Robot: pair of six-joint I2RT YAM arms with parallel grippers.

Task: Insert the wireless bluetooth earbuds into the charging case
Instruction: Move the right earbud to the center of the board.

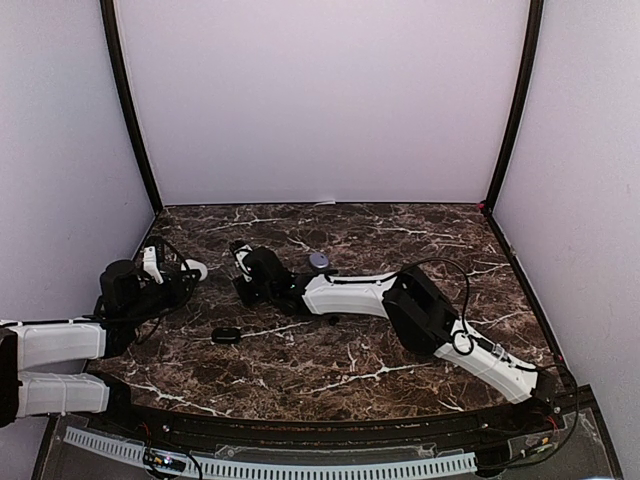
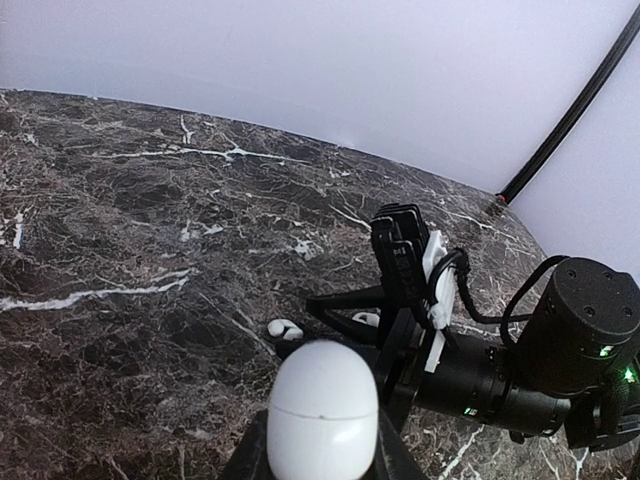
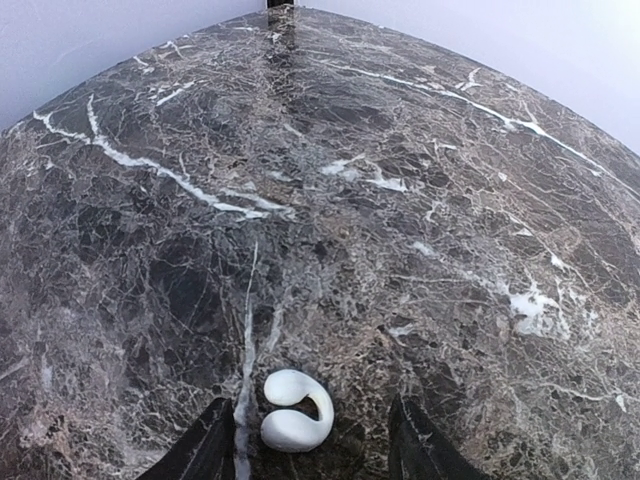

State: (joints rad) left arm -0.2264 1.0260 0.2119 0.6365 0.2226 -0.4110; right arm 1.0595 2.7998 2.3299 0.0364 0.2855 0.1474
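Observation:
A white pebble-shaped charging case [image 2: 322,405] with its lid closed is held in my left gripper [image 2: 322,448], which is shut on it at the table's left [image 1: 190,270]. My right gripper [image 3: 312,452] reaches across to the left-centre [image 1: 243,285]. It is open low over the marble, with a white earbud [image 3: 293,410] lying on the table between its fingers, nearer the left finger [image 3: 207,448] and touching neither. In the left wrist view the same white earbud [image 2: 283,328] lies on the table just beyond the case, at the right gripper's fingertips.
A small purple case [image 1: 318,260] sits behind the right arm's forearm [image 1: 345,293]. A black case [image 1: 228,335] lies on the dark marble table [image 1: 400,370] in front of both grippers. White walls close the back and sides.

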